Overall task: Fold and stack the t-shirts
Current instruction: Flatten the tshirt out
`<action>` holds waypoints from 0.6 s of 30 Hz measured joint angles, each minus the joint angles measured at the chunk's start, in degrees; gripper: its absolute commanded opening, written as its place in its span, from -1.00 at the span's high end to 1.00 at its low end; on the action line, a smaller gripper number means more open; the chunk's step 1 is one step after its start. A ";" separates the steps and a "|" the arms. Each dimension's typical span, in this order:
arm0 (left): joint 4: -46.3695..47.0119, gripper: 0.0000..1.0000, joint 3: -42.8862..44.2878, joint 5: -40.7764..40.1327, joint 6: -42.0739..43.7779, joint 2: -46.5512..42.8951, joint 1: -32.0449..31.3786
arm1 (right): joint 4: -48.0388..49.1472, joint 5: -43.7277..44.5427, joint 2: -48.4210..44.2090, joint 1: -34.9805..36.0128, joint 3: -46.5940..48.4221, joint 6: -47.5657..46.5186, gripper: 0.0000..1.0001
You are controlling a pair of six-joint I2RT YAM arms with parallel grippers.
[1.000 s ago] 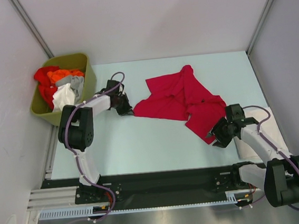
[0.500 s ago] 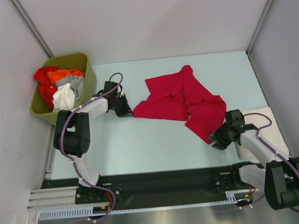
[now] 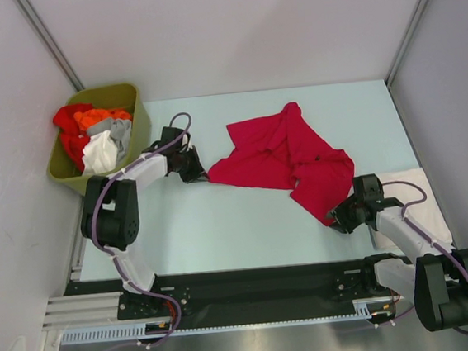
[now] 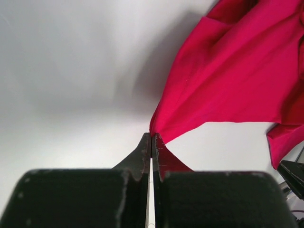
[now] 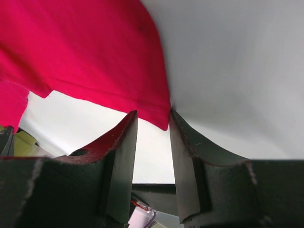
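Note:
A crimson-red t-shirt (image 3: 286, 158) lies crumpled on the table's middle and right. My left gripper (image 3: 198, 172) is shut on its left corner, and the cloth (image 4: 228, 80) fans out from the pinched tips in the left wrist view. My right gripper (image 3: 334, 216) is open at the shirt's near-right corner; in the right wrist view the corner (image 5: 161, 116) hangs between the two fingers without being pinched. Other t-shirts, red, orange, grey and white (image 3: 99, 151), are piled in the olive-green bin (image 3: 132, 110). A folded off-white shirt (image 3: 424, 207) lies under my right arm.
The bin stands at the table's far left corner against the left wall. White walls close the table on the left, back and right. The black rail with both arm bases (image 3: 253, 286) runs along the near edge.
My right gripper has lowered beside the shirt's near-right corner. My left gripper stays shut on the left corner while its arm shifts slightly left.

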 measured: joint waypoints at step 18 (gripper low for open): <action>-0.72 0.99 -0.22 -0.74 -0.50 -7.28 0.00 | -5.75 5.03 -0.87 -1.46 16.68 -13.14 1.00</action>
